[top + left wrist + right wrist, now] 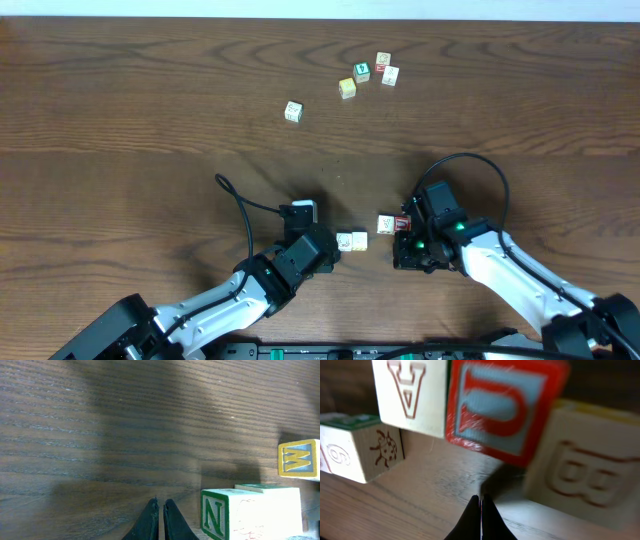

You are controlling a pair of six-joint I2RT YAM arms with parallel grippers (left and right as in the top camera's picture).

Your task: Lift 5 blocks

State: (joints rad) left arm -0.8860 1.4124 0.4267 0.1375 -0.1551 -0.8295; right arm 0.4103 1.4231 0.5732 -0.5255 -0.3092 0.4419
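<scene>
Saw left gripper point(161, 503) shut, tips nearly together, nothing held. Right gripper point(480, 500) shut as well, empty, tips low over table point(420, 515), just in front of red block point(506, 410). A block point(410, 390) touched red block on left side, B block point(585, 477) just beside on right. N block point(235, 512) lay further left of red block, beside left gripper tips. Five cubes point(361, 72) sat well beyond red block.
</scene>
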